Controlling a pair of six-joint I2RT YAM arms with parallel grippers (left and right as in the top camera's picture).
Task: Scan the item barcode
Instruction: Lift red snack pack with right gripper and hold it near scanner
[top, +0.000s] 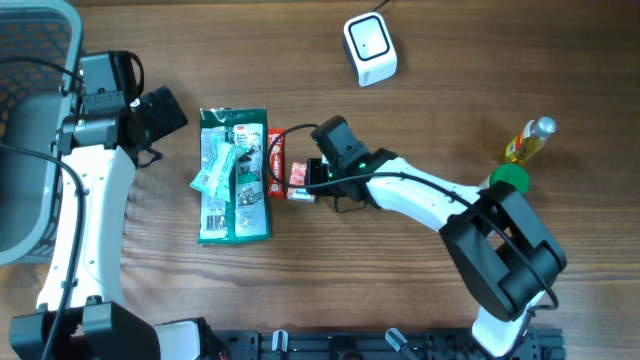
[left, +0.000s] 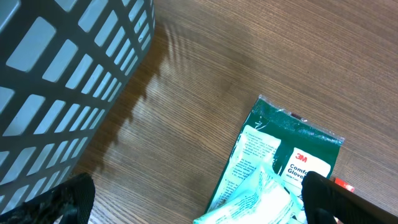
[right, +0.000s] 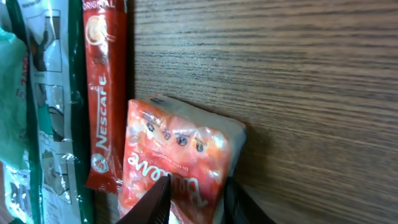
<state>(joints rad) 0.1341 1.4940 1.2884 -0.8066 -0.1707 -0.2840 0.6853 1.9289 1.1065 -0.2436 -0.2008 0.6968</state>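
Right jaws closing on red candy packet (right: 180, 155); left jaws wide apart.

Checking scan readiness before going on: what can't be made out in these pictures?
Red snack pack: no barcode shows in any view; in the right wrist view the right gripper covers its near end and the bottom edge cuts it off.
Green glove packet: cut by the bottom edge in the left wrist view; fine print too small overhead.
Basket: cut by the left edge overhead.
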